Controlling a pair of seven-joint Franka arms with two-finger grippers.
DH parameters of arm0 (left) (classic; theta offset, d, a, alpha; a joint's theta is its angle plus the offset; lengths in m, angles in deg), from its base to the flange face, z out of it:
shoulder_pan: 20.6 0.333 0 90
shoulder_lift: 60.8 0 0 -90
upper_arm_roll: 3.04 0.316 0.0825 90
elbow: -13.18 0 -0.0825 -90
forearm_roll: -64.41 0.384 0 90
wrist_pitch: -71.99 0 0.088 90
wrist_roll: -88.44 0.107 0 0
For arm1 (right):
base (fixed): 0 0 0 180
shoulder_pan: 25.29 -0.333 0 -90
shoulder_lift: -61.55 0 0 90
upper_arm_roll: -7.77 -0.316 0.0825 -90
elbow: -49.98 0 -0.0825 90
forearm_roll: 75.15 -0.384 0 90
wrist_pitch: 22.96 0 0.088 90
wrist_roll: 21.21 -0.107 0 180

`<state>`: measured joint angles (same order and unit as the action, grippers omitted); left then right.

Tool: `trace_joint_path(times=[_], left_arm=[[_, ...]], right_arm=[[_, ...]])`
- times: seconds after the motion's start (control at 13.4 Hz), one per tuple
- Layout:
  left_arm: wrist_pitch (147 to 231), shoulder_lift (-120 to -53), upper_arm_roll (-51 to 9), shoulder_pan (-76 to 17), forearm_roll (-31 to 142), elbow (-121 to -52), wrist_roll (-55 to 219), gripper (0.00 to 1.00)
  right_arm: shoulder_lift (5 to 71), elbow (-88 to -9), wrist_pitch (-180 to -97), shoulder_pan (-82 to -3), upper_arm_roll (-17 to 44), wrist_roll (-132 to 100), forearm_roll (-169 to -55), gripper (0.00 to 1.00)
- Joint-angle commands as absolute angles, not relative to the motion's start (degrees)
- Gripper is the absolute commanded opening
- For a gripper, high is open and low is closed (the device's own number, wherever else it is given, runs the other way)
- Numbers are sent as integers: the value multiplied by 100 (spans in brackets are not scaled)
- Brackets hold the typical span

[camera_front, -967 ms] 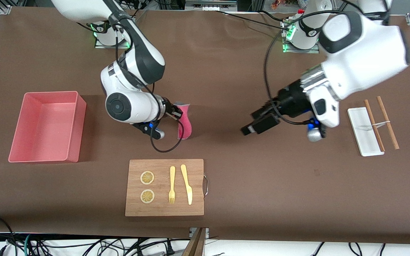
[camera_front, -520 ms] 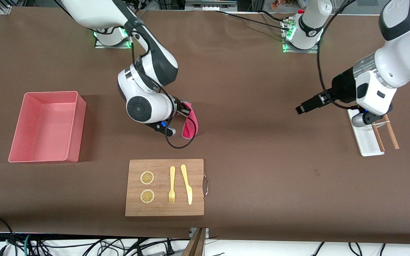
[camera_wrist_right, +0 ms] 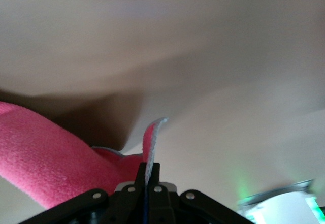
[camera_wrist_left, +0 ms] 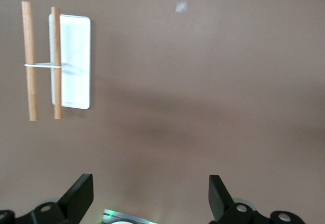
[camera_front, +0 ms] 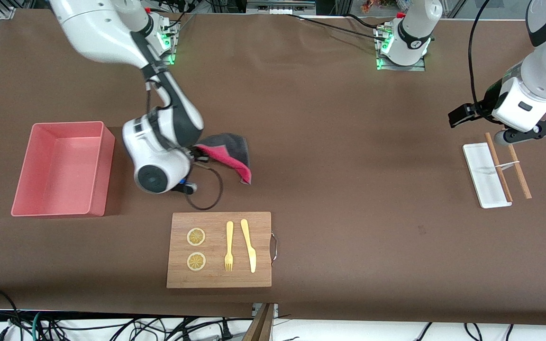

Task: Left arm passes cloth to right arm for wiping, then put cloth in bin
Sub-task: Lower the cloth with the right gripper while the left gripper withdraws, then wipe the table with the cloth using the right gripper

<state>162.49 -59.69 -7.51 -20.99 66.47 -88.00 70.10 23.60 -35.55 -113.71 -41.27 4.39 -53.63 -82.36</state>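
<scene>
My right gripper is shut on one edge of the cloth, low over the table beside the bin. The cloth fans out away from the bin, with its dark grey backing up and the magenta-pink side along its lower edge. In the right wrist view the right gripper pinches a thin cloth edge and the pink cloth bulges beside it. The salmon-pink bin stands empty toward the right arm's end. My left gripper hangs open and empty over the table near the white tray; its fingers stand wide apart in the left wrist view.
A wooden board with two lemon slices, a fork and a knife lies nearer the front camera than the cloth. A small white tray and two banded wooden sticks lie toward the left arm's end. A black cable loop hangs under the right wrist.
The right arm has swung toward the bin with the cloth, which went from hanging upright to fanned out grey side up. The left arm pulled back, open, toward the white tray.
</scene>
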Motion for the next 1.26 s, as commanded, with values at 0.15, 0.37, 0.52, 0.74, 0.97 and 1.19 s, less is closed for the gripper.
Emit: trace_joint_path(times=[0.15,0.37,0.52,0.74,0.97,1.19], left_arm=[[17051,-5210,-823,-1938,6872,-10046,7201,100],[17069,-5350,-805,-1789,6793,-9810,7201,100],[17042,-5368,-805,-1770,6784,-9520,7192,100],[16999,-5499,-805,-1762,6793,-9002,7166,100],[16693,-6087,-805,-1744,6801,-8089,7174,100],[16489,-6291,-805,-1735,6810,-7787,7175,100]], right_arm=[[2516,-3747,-10990,-3163,382,-4101,-7211,0],[2578,-3695,-10910,-2943,382,-3511,-6680,0],[2621,-3590,-10910,-3117,364,-3571,-6331,0],[2613,-3554,-10910,-3715,373,-3894,-5547,0],[2534,-3580,-11137,-4110,338,-4921,-5721,0],[2463,-3606,-11603,-4532,329,-5880,-6510,0]])
